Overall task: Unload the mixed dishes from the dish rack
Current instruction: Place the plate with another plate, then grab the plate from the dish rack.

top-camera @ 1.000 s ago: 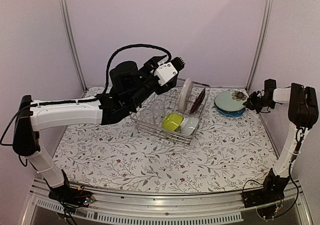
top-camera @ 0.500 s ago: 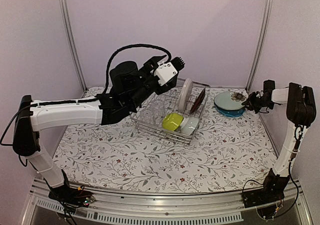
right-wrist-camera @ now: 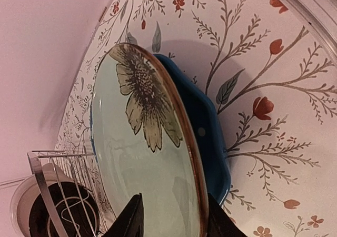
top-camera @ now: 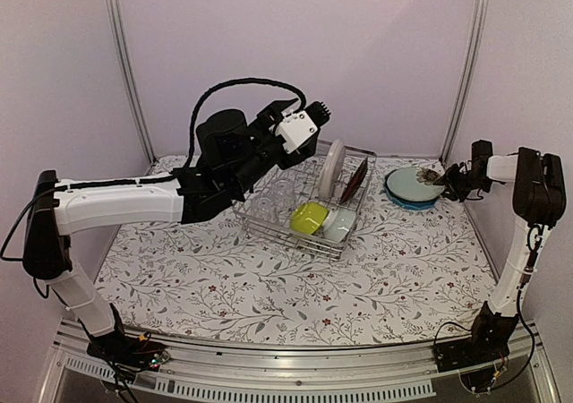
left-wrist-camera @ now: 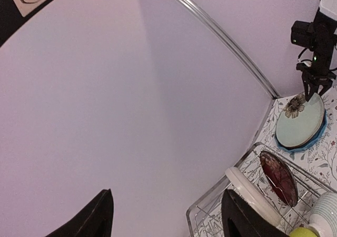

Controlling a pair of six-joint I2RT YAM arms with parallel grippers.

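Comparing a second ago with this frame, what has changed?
The right claw eased the pale green plate down flat onto the blue plate and has begun opening around its rim. The left claw stays open, raised near the dish rack, whose contents have not moved.

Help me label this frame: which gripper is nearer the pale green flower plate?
Right. The right gripper straddles the rim of the pale green plate; the left gripper hangs above the dish rack, far off.
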